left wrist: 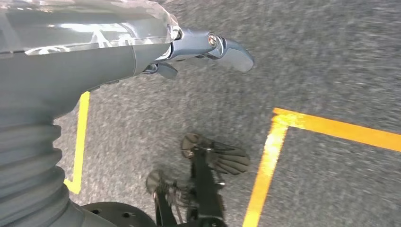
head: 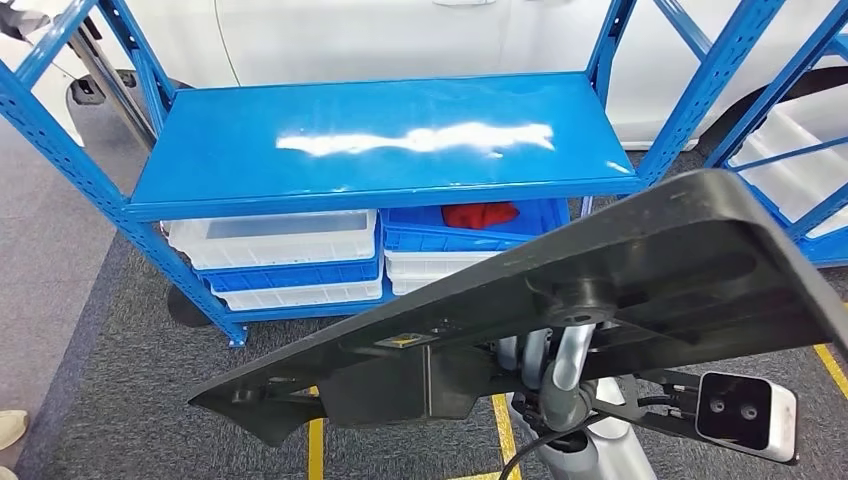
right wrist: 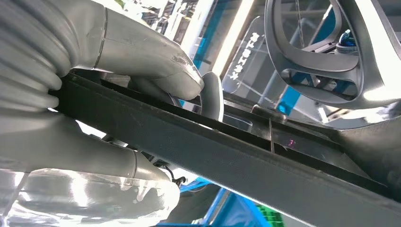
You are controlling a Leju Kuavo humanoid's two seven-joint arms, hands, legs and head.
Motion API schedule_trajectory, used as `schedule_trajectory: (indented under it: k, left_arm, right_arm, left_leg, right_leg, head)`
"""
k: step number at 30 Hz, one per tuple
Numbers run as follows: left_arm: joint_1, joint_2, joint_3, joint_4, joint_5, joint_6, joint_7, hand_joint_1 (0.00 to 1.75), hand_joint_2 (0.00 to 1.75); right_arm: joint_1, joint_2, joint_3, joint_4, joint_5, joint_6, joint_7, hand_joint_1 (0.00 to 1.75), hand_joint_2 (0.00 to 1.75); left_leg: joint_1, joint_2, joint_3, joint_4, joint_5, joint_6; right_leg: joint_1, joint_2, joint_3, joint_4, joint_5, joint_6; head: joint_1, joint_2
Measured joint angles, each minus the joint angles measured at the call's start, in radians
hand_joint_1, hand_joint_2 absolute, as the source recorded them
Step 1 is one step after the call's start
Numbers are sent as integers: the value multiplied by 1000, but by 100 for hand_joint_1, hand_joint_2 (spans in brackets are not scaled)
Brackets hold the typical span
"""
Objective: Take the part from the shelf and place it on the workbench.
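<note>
A large flat black plastic part (head: 600,270) tilts across the lower right of the head view, in front of the blue shelf (head: 380,140), whose top board is bare. My right hand (head: 555,365) holds the part from underneath, its silver fingers showing below it. In the right wrist view the thumb and fingers (right wrist: 142,61) clamp the part's dark edge (right wrist: 227,151). My left hand (left wrist: 208,47) hangs over the grey carpet, one finger stretched out and nothing in it.
Under the shelf's board stand white bins (head: 270,238) and a blue bin holding something red (head: 480,215). A white car (head: 400,35) is parked behind, with a second blue rack (head: 790,150) at right. Yellow lines (left wrist: 331,127) mark the carpet. A person's shoe (head: 10,428) shows at lower left.
</note>
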Motion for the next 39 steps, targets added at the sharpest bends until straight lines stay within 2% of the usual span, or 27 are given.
schedule_trajectory:
  k: [1, 2, 4, 5, 8, 9, 10, 11, 13, 15, 16, 17, 19, 20, 22, 23, 24, 25, 26, 28, 29, 31, 32, 34, 35, 36, 39]
  left_arm:
    - [2, -1, 3, 0, 1, 0, 0, 0, 175]
    - [4, -2, 5, 0, 1, -1, -1, 0, 175]
    - [8, -3, 8, 0, 0, -8, -5, 0, 175]
    - [10, -4, 8, 0, 0, -11, -6, 0, 175]
    - [12, -6, 9, 0, -2, -14, -8, 0, 175]
    - [12, -6, 9, 0, -2, -14, -9, 0, 175]
    - [11, -6, 9, 0, -3, -14, -9, 0, 175]
    - [11, -6, 9, 0, -3, -14, -9, 0, 175]
    - [11, -6, 9, -1, -3, -14, -9, 0, 175]
    - [7, -5, 9, -3, -3, -14, -10, 0, 175]
    - [6, -4, 9, -4, -3, -14, -10, 0, 175]
    - [5, -4, 9, -6, -3, -14, -11, 0, 175]
    - [6, -5, 9, -7, -3, -14, -11, 0, 175]
    - [6, -6, 9, -7, -3, -14, -11, 0, 175]
    - [5, -8, 9, -8, -3, -14, -11, 0, 175]
    - [5, -8, 9, -8, -3, -14, -11, 0, 175]
    - [5, -8, 9, -8, -3, -14, -11, 0, 175]
    - [5, -9, 9, -8, -3, -14, -11, 0, 175]
    - [5, -9, 9, -8, -3, -14, -11, 0, 175]
    - [5, -10, 9, -8, -3, -14, -11, 0, 175]
    - [5, -11, 9, -8, -3, -15, -11, 0, 175]
    - [6, -11, 9, -8, -3, -15, -11, 0, 175]
    - [7, -11, 9, -8, -3, -15, -11, 0, 175]
    - [9, -11, 9, -8, -3, -15, -12, 0, 175]
    - [10, -12, 9, -8, -3, -15, -11, 0, 175]
    - [11, -12, 9, -8, -3, -15, -11, 0, 175]
    - [12, -14, 10, -8, -3, -15, -11, 0, 175]
  right_arm:
    - [0, -1, 0, -1, -5, 5, 0, 175, 175]
    - [0, -2, -1, -1, -10, 9, 0, 175, 175]
    - [-1, -4, -2, -2, -17, 13, 1, 175, 175]
    - [-1, -5, -3, -2, -18, 15, 2, 175, 175]
    - [-1, -6, -3, -4, -19, 18, 4, 175, 175]
    - [-1, -6, -3, -5, -19, 18, 4, 175, 175]
    - [-1, -7, -3, -5, -19, 18, 4, 175, 175]
    - [0, -7, -3, -5, -19, 18, 4, 175, 175]
    - [0, -8, -3, -6, -19, 18, 4, 175, 175]
    - [-1, -8, -3, -10, -19, 18, 5, 175, 175]
    - [-1, -8, -3, -12, -19, 18, 5, 175, 175]
    - [-1, -9, -3, -12, -19, 18, 5, 175, 175]
    - [-1, -9, -3, -13, -19, 18, 5, 175, 175]
    - [-1, -10, -4, -14, -19, 18, 5, 175, 175]
    - [0, -11, -4, -15, -19, 18, 5, 175, 175]
    - [0, -12, -5, -15, -19, 18, 5, 175, 175]
    - [0, -13, -5, -15, -19, 18, 5, 175, 175]
    - [0, -14, -5, -15, -19, 18, 5, 175, 175]
    - [1, -15, -5, -15, -19, 18, 5, 175, 175]
    - [0, -16, -5, -16, -19, 18, 5, 175, 175]
    - [-1, -16, -5, -16, -19, 18, 5, 175, 175]
    - [-1, -16, -5, -17, -19, 18, 5, 175, 175]
    - [-1, -16, -5, -18, -19, 18, 5, 175, 175]
    - [-1, -17, -6, -18, -19, 18, 5, 175, 175]
    - [-2, -17, -6, -18, -19, 18, 5, 175, 175]
    - [-2, -17, -6, -18, -19, 18, 6, 175, 175]
    - [-1, -17, -6, -18, -19, 18, 7, 175, 175]
  left_leg:
    - [-1, 0, -4, 2, 8, -7]
    - [-1, -1, -6, 1, 17, -14]
    - [3, -2, -13, 1, 22, -26]
    - [5, -3, -22, 16, -1, -31]
    - [8, -3, -66, 177, -153, -38]
    - [8, -3, -75, 241, -182, -40]
    - [8, -3, -72, 283, -185, -39]
    - [8, -4, -54, 294, -165, -37]
    - [4, -4, 34, 211, -116, -24]
    - [-4, -4, 146, 57, -128, -9]
    - [-9, -4, 180, 2, -143, -3]
    - [-13, -3, 193, -27, -151, 0]
    - [-13, -1, 182, -41, -129, 7]
    - [-10, 1, 173, -46, -114, 13]
    - [-5, 5, 145, -52, -82, 20]
    - [-4, 6, 127, -52, -69, 22]
    - [-4, 6, 109, -50, -55, 21]
    - [-3, 6, 90, -47, -43, 20]
    - [-2, 6, 71, -43, -31, 17]
    - [0, 6, 36, -31, -12, 10]
    - [0, 6, 20, -22, -5, 5]
    - [-1, 4, 1, -10, 9, -7]
    - [-2, 4, -3, -9, 18, -14]
    - [2, 3, -9, -11, 31, -27]
    - [4, 2, -18, -2, 17, -32]
    - [6, 1, -31, 26, -17, -36]
    - [9, 0, -83, 210, -160, -44]
  right_leg:
    - [2, 1, 29, -46, -18, -7]
    - [7, 2, 35, -64, -23, -17]
    - [7, -1, 19, -66, -3, -37]
    - [7, -3, 8, -68, 9, -47]
    - [11, -6, -39, -68, 50, -64]
    - [15, -6, -56, -67, 63, -65]
    - [18, -6, -74, -65, 76, -65]
    - [21, -6, -92, -63, 88, -66]
    - [26, -6, -123, -56, 109, -64]
    - [29, -6, -141, -51, 128, -58]
    - [28, -8, -144, -52, 137, -53]
    - [26, -9, -145, -54, 147, -47]
    - [24, -9, -150, -60, 159, -34]
    - [23, -7, -157, -50, 141, -29]
    - [19, -2, -184, 25, 49, -18]
    - [16, -1, -198, 89, -5, -12]
    - [12, -1, -209, 155, -40, -7]
    - [9, -1, -212, 206, -49, -3]
    - [6, -1, -200, 227, -34, 1]
    - [0, -2, -127, 167, 20, 6]
    - [-2, -1, -72, 95, 23, 7]
    - [0, 2, 11, -28, -1, -5]
    - [4, 4, 25, -57, -13, -14]
    - [6, 3, 13, -63, 0, -36]
    - [6, 2, 3, -63, 10, -45]
    - [5, 0, -8, -65, 22, -54]
    - [9, -2, -50, -64, 58, -66]
  head:
    - [0, 0]
    - [0, 0]
    - [0, 0]
    - [0, 0]
    - [0, 0]
    - [0, 0]
    - [0, 0]
    - [0, 0]
    - [0, 0]
    - [0, 0]
    - [0, 0]
    - [0, 0]
    - [0, 0]
    - [0, 0]
    - [0, 0]
    - [0, 0]
    - [0, 0]
    - [0, 0]
    - [0, 0]
    - [0, 0]
    - [0, 0]
    - [0, 0]
    - [0, 0]
    - [0, 0]
    - [-1, 0]
    - [-1, 0]
    - [-1, 0]
